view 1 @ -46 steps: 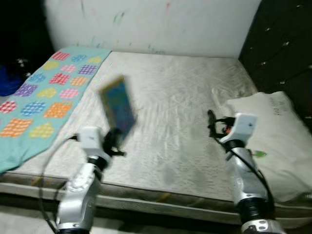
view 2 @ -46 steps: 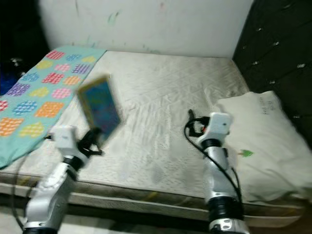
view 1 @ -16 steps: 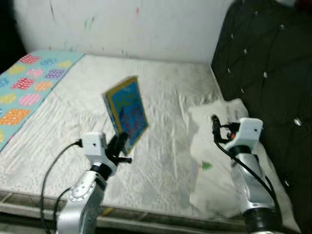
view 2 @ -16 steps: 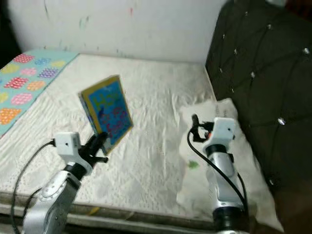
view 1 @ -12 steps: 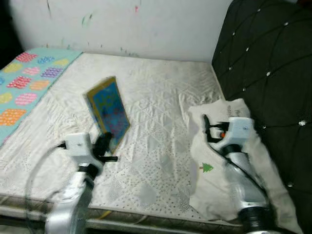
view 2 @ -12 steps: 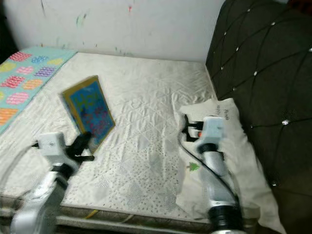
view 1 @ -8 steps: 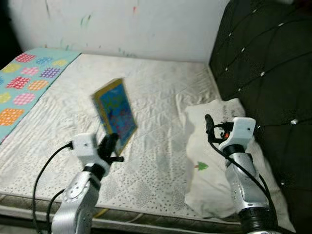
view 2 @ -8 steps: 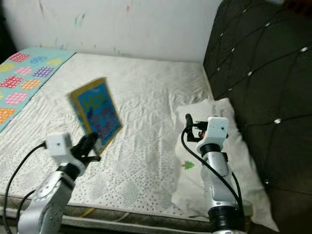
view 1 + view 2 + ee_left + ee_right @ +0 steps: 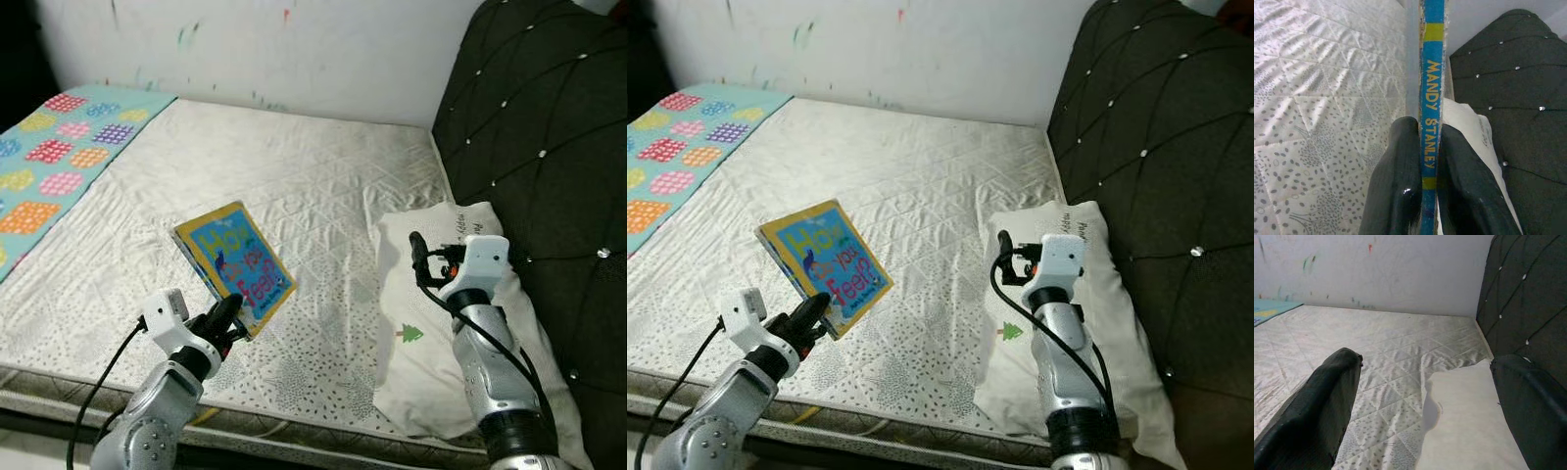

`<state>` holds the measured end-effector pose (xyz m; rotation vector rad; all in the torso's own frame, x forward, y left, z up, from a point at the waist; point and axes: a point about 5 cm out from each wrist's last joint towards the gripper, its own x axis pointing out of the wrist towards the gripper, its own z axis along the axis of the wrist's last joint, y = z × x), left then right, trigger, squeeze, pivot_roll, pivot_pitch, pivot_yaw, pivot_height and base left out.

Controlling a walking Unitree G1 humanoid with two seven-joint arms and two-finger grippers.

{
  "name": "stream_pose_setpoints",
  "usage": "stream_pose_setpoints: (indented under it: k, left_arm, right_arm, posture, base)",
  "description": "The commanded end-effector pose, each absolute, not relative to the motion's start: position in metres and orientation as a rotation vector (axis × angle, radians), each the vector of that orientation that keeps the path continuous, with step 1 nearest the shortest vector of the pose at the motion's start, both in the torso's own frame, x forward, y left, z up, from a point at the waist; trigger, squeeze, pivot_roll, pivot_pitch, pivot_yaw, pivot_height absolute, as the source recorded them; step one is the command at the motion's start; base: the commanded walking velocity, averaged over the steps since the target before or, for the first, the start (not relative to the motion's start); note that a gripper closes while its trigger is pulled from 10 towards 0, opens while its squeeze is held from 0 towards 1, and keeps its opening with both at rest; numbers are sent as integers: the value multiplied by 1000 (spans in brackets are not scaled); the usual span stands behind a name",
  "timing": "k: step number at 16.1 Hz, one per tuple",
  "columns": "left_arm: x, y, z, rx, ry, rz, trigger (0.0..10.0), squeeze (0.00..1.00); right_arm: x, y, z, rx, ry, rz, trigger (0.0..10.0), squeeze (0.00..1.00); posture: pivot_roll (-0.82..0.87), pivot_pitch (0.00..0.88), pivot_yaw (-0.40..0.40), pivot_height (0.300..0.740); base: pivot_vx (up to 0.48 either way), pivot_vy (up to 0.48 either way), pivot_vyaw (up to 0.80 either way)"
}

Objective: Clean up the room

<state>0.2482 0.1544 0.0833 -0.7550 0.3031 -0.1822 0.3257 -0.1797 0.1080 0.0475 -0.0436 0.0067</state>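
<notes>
One book (image 9: 235, 266), clamped by its spine in the left gripper (image 9: 227, 315), has tipped from upright half a second ago to leaning low over the mattress (image 9: 323, 196) at seven o'clock, probably being set down, while the right gripper (image 9: 1425, 396) hovers spread wide over the pillow (image 9: 431, 323) at four o'clock.

Book (image 9: 1430, 112) cover visible; blanket (image 9: 44, 166) cut off.

Blue-yellow book (image 9: 238, 266); teal patchwork blanket (image 9: 54, 157); white quilted mattress (image 9: 323, 186).

Likely a bedroom; mattress (image 9: 323, 186), pillow (image 9: 431, 333), tufted headboard (image 9: 539, 147)
</notes>
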Motion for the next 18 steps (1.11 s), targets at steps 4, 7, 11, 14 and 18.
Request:
stream_pose_setpoints:
  k: [4,7,11,14,18]
  left_arm:
    - [238,149,95,-794,308,-272,10000,0]
    - [239,152,92,-787,321,-237,10000,0]
    - [254,157,95,-733,287,-185,10000,0]
    - [249,141,91,-751,348,-264,10000,0]
    - [252,139,91,-759,354,-261,10000,0]
  right_arm:
    - [329,-168,109,51,-47,56,10000,0]
    - [332,-174,112,47,-58,36,10000,0]
    - [326,-182,113,87,-65,-9,10000,0]
    - [313,-183,103,81,-46,-14,10000,0]
    - [314,-183,106,77,-43,-10,10000,0]
  posture:
    - [42,0,-94,740]
    - [25,0,-73,740]
    - [-24,10,-46,740]
    - [-41,23,-28,740]
    - [-45,32,-26,740]
  base:
    - [0,0,0]
    - [0,0,0]
    - [0,0,0]
    - [0,0,0]
    - [0,0,0]
